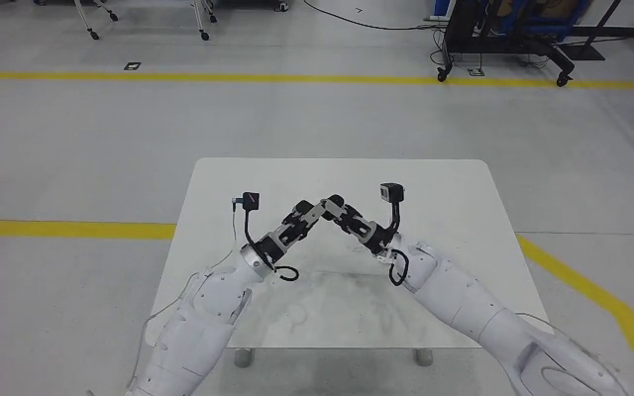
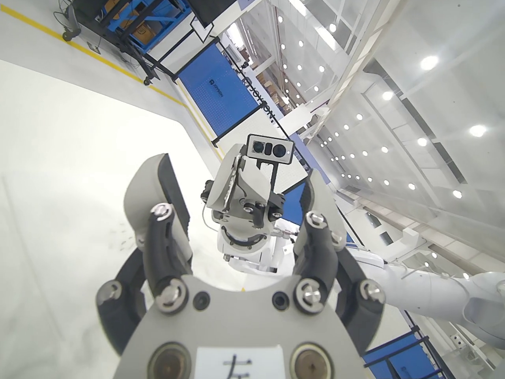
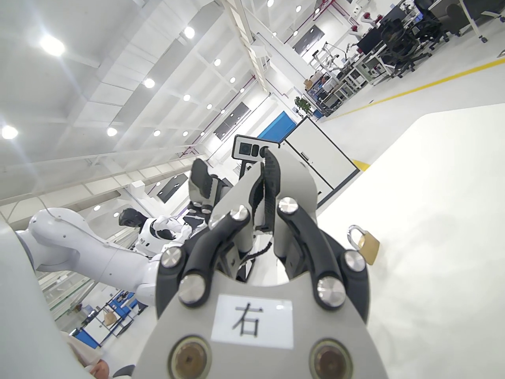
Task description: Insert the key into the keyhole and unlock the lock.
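although both arms meet tip to tip above the middle of the table, neither claw is at the padlock; the left claw stands wide open with nothing between its pads; the right claw is pressed closed, and whether a key sits between its pads i cannot tell; the padlock, brass with a steel shackle, lies on the table just beside and below the right claw, back from its tips toward the wrist, so the right arm looks the nearer of the two; its long axis, body to shackle, seems to run roughly the way that claw points, shackle end leading; the keyhole cannot be made out; both claws tilt up off the table, facing one another, near but apart; the shackle looks seated, so i judge the task barely begun; the coming move turns on bringing a claw down and back, since the padlock lies behind the tips rather than ahead of them; lying loose, it will likely slide unless one claw steadies it.
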Controlling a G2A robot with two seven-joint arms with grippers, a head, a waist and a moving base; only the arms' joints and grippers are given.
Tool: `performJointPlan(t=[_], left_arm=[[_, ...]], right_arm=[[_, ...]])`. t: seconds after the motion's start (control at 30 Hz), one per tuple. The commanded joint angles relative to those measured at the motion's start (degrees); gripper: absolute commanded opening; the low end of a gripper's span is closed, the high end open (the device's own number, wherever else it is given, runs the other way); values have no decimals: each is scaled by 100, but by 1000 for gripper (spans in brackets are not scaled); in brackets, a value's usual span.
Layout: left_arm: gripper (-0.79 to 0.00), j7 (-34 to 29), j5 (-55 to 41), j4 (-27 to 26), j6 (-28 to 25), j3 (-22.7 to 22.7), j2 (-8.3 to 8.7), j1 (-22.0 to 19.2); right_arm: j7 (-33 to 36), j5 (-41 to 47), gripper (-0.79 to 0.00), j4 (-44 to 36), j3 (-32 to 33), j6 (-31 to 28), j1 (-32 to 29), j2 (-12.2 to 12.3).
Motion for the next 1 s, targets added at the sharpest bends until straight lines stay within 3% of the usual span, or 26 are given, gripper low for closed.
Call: performJointPlan(t=[0.0, 0.2, 0.5, 0.67, 0.8, 0.9, 0.97], left_arm=[[-446, 17, -15, 12, 7, -18, -1, -13], [-579, 1, 84, 95, 31, -30, -2, -76], [-613, -83, 25, 241, -34, 42, -24, -175], [-779, -139, -59, 352, -87, 125, -46, -234], [-767, -164, -144, 475, -136, 254, -85, -347], [-637, -87, -150, 545, -154, 292, -108, -422], [-606, -53, -115, 593, -168, 277, -111, -457]], right_arm=[[268, 139, -785, 12, 105, 0, -32, -27], [904, 462, -785, 80, 452, 0, -158, -116], [1748, 827, -785, 173, 954, 0, -346, -266], [2177, 960, -785, 236, 1194, 0, -406, -359], [2409, 1013, -785, 279, 1390, 0, -460, -432], [2514, 998, -785, 320, 1559, 0, -514, -476], [2577, 957, -785, 335, 1671, 0, -548, -501]])
